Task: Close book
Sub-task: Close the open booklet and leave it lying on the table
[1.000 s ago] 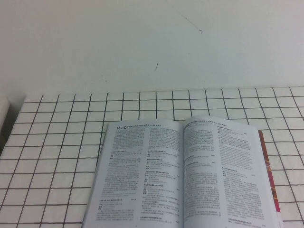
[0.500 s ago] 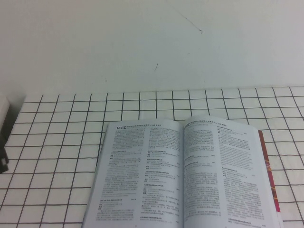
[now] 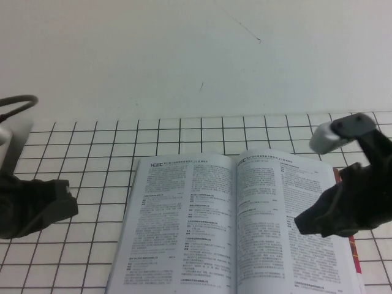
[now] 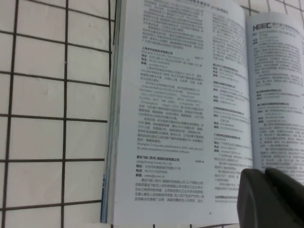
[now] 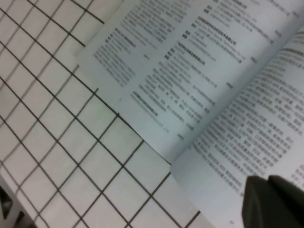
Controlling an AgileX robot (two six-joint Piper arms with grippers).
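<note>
Two closed, empty grippers flanked the open white-paged printed book (image 3: 202,226): its left page lay apart from the left gripper (image 3: 70,205), its right page beneath the right gripper (image 3: 301,223).

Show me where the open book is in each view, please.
High: book lower centre; left gripper left of it, right gripper at its right edge.
Left wrist: book fills most of the picture.
Right wrist: book covers about half, beside bare grid.
Shared landmark: the centre fold.
</note>
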